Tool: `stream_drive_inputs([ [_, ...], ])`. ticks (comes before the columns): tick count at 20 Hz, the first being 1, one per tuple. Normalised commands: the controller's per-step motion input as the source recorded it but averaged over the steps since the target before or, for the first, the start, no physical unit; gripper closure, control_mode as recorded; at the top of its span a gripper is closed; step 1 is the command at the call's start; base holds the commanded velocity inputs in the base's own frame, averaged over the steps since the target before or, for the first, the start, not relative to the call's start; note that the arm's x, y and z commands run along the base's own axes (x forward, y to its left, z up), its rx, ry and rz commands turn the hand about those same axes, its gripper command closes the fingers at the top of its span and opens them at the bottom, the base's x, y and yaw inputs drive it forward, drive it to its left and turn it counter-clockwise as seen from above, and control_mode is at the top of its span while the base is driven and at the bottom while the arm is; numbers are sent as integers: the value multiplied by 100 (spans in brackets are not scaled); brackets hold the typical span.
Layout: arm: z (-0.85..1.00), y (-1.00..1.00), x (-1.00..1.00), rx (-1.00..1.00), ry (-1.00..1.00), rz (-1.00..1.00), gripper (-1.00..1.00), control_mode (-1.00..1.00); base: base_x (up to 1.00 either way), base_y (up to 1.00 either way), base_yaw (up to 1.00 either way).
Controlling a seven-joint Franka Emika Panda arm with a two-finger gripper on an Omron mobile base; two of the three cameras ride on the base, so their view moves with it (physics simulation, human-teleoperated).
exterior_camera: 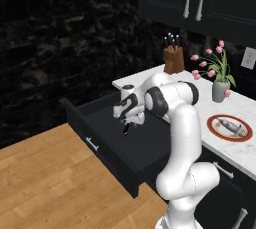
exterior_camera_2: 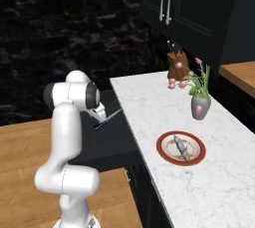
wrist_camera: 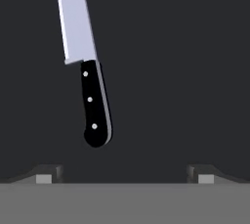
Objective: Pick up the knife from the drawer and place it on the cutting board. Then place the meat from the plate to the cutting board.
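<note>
Black-handled knife (wrist_camera: 85, 66) lies flat on the drawer (exterior_camera: 107, 128) floor, just ahead of the gripper (wrist_camera: 125, 171) and left of its centreline. Long axis runs away from the spread, empty jaws, handle end nearest.

The knife (wrist_camera: 87, 66) lies in the drawer (exterior_camera: 107, 138); the meat (exterior_camera_2: 179, 146) rests on the plate (exterior_camera_2: 165, 156).

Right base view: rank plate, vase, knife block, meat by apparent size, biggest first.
1. plate
2. vase
3. knife block, close to the vase in apparent size; it stands farther from the camera, so their order is unsure
4. meat, clearly the smallest, lying on the plate
</note>
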Motion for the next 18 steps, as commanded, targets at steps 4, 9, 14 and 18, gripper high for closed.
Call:
stream_drive_inputs([
  [4, -37, 0, 14, 0, -5, 6, -100, -100, 0, 0, 0],
  [9, -7, 0, 30, 0, 0, 7, -100, -100, 0, 0, 0],
  [14, -9, 0, 33, 0, 0, 8, -100, -100, 0, 0, 0],
  [18, -24, 0, 22, 0, 1, 7, -100, -100, 0, 0, 0],
])
